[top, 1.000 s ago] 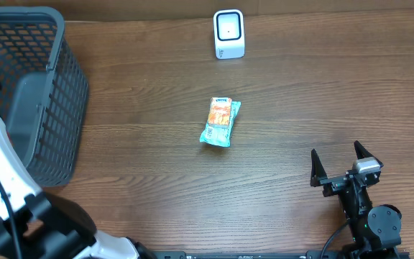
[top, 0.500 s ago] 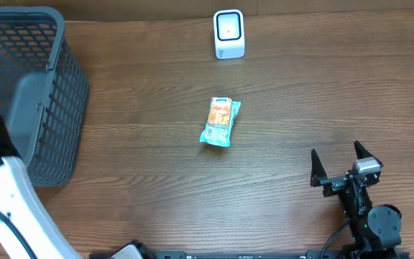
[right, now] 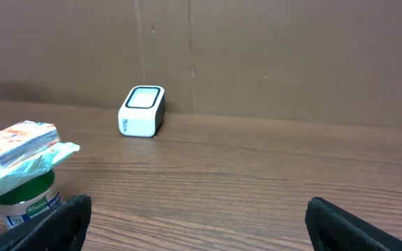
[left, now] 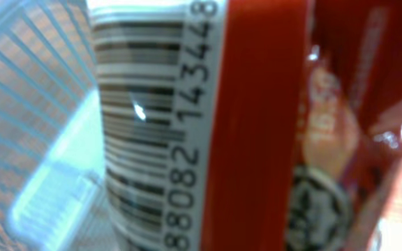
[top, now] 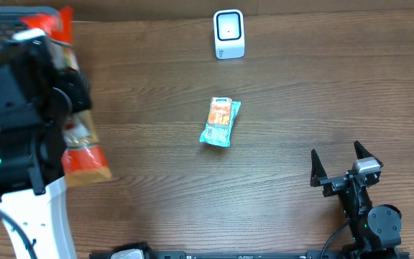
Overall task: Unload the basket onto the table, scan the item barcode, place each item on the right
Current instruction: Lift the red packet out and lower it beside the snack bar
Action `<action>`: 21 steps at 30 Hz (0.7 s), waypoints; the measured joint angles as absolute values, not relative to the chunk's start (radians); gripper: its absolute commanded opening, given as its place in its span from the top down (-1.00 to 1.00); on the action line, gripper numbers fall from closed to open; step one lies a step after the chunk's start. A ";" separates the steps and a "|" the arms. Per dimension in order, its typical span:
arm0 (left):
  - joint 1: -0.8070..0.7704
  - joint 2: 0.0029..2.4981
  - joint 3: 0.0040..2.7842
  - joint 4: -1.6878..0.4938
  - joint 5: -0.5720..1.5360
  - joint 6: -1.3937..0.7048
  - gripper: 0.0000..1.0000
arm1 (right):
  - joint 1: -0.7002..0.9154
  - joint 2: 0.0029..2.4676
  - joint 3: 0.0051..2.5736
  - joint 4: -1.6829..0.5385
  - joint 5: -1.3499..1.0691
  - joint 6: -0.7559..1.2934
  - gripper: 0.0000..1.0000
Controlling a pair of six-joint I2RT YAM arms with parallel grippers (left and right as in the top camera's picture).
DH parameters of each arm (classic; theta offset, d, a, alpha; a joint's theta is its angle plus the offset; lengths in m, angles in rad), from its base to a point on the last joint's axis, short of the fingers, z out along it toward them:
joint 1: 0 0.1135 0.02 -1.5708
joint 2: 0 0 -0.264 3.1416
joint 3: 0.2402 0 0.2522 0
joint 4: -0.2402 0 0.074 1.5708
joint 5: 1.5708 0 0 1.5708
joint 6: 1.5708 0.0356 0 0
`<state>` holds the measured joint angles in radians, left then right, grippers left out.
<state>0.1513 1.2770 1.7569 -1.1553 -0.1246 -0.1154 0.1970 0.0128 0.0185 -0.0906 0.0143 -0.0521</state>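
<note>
Overhead: left arm is up high at the left side, close under the camera. The left claw is closed on a red packet, which hangs above the basket. The fingers themselves are hidden behind the packet and arm. The packet's long axis runs roughly far-to-near in this view.

Left wrist: the barcode is left of centre in the frame and is readable. It is a strip along the packet's long edge, with the digits running the same way. That face looks back at the wrist camera.

The scanner stands at the far edge of the table, about mid-width. It is well to the right of the held packet and farther from the robot. Its window looks up and towards the robot.

The right claw is open, empty and parked at the near right, well apart from the scanner. A small packet lies mid-table between scanner and robot, untouched.

Judgement:
- The left arm is the one to present the packet, being the only arm that holds it.
- The carry goes right and away, passing over or beside the small packet.
- The barcode face now points at the wrist, so the wrist must turn that face down to the window.
</note>
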 measured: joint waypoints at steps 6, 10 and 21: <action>0.023 1.358 1.654 -1.198 -0.103 -0.177 0.92 | 0.197 0.013 0.019 -0.090 0.014 -0.052 -1.00; -0.055 1.458 1.458 -1.070 -0.088 -0.200 0.91 | 0.197 0.013 0.019 -0.090 0.014 -0.052 -1.00; -0.176 1.731 1.202 -0.717 -0.019 -0.264 0.91 | 0.197 0.013 0.018 -0.090 0.015 -0.052 -1.00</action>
<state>-0.1761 1.7309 1.2018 -0.7166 -0.0189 -0.2642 0.1967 0.0128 0.0181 -0.0902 0.0147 -0.0521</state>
